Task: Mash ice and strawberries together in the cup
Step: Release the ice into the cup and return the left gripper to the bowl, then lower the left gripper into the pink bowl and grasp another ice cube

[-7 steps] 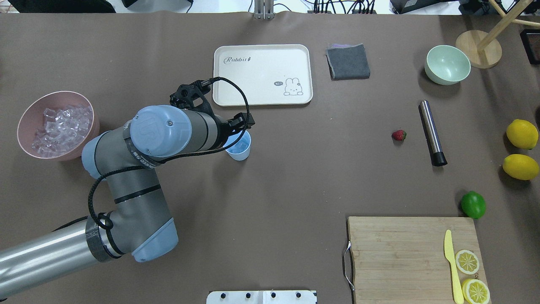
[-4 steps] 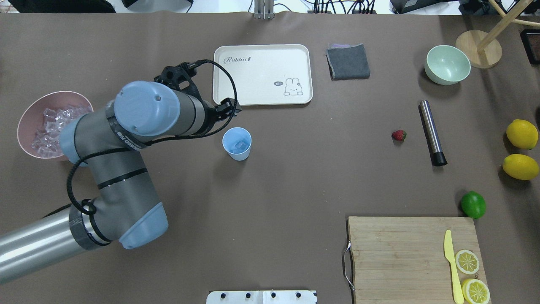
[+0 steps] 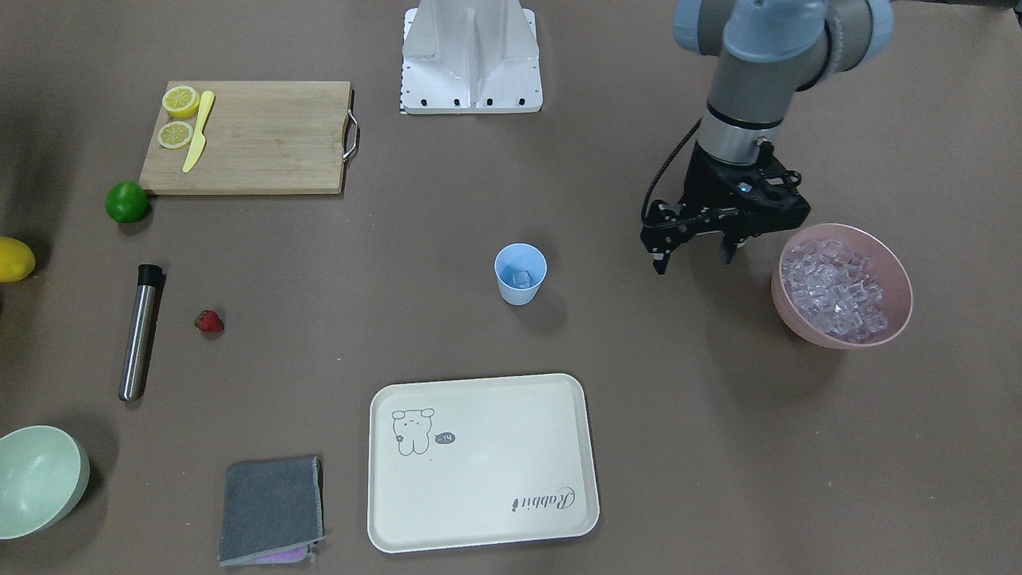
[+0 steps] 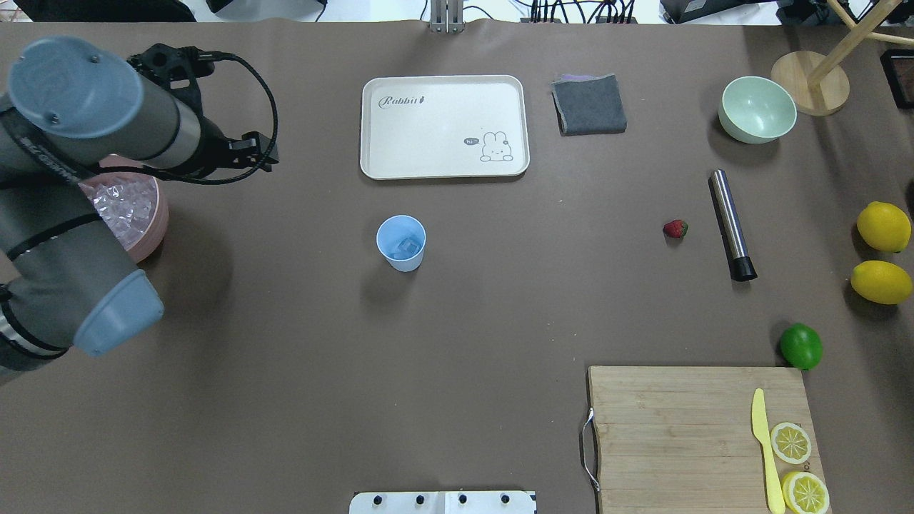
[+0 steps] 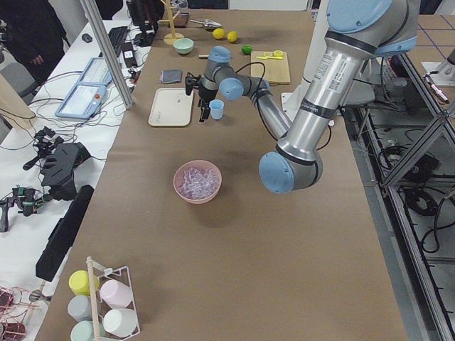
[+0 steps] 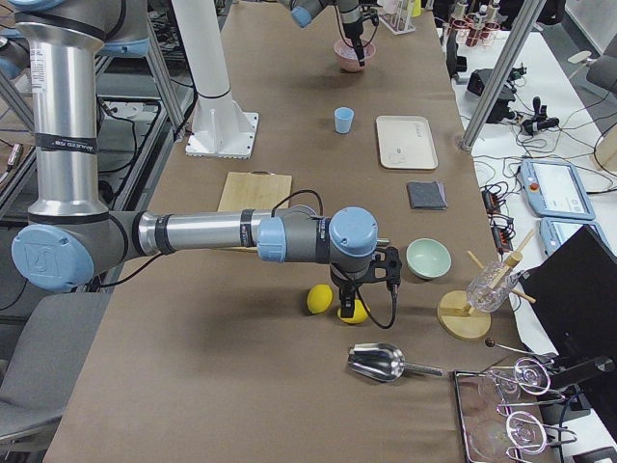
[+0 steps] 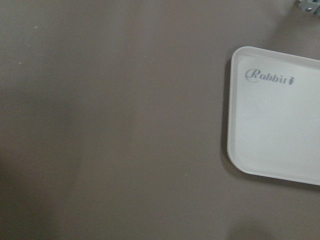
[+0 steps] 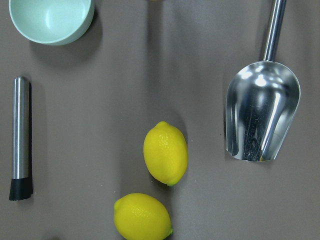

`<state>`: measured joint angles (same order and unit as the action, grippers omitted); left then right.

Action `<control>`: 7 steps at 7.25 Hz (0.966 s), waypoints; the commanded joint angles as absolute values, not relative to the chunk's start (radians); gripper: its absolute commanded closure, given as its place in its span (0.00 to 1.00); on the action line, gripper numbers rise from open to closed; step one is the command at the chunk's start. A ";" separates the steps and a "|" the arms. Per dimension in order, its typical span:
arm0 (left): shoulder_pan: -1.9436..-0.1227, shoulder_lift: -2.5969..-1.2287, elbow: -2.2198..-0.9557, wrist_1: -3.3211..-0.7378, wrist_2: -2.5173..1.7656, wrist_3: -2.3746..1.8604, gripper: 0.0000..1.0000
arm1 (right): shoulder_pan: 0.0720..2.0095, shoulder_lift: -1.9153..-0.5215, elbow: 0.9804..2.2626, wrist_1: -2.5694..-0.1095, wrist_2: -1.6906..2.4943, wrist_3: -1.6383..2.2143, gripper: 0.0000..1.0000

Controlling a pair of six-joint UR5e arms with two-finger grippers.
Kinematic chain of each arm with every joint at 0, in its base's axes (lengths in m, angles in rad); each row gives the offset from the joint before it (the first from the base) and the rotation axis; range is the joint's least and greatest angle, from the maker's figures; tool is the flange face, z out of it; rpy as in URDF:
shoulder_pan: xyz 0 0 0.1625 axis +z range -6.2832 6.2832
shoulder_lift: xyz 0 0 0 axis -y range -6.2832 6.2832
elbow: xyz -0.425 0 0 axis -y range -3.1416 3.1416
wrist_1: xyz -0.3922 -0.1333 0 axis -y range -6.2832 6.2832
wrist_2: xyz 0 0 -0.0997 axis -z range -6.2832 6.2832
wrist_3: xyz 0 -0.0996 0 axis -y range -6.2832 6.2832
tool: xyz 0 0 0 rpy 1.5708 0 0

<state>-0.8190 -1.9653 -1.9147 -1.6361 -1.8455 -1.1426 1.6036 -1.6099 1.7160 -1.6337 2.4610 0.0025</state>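
Observation:
The light-blue cup stands upright mid-table with a piece of ice in its bottom. More ice fills the pink bowl at the table's left end. My left gripper hangs open and empty above the table, between the cup and the pink bowl and close to the bowl's rim. The strawberry lies on the table beside a steel muddler. My right gripper hovers over two lemons; it is wide open.
A cream tray, a grey cloth and a pale green bowl sit along the far side. A lime lies by the cutting board with a yellow knife and lemon slices. A metal scoop lies past the lemons.
My left arm has swung away from above the cup, leftward to the pink bowl. The cup and the ice in it have stayed in place.

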 commanded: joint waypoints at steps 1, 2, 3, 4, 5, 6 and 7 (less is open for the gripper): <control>-0.911 -1.870 -1.927 -1.666 -1.932 -1.002 0.03 | 1.603 -1.605 1.712 -1.634 2.462 0.006 0.00; -0.931 -1.796 -1.939 -1.714 -1.937 -0.955 0.03 | 1.603 -1.600 1.712 -1.634 2.462 0.008 0.00; -0.951 -1.704 -1.928 -1.833 -1.939 -0.913 0.03 | 1.601 -1.600 1.712 -1.634 2.462 0.008 0.00; -0.969 -1.654 -1.916 -1.888 -1.957 -0.870 0.03 | 1.600 -1.598 1.713 -1.632 2.462 0.008 0.00; -0.995 -1.652 -1.890 -1.888 -1.986 -0.814 0.03 | 1.600 -1.598 1.713 -1.632 2.462 0.008 0.00; -1.009 -1.638 -1.870 -1.888 -1.988 -0.757 0.03 | 1.597 -1.598 1.713 -1.632 2.462 0.008 0.00; -1.009 -1.653 -1.843 -1.888 -1.987 -0.779 0.03 | 1.595 -1.597 1.713 -1.632 2.462 0.006 0.00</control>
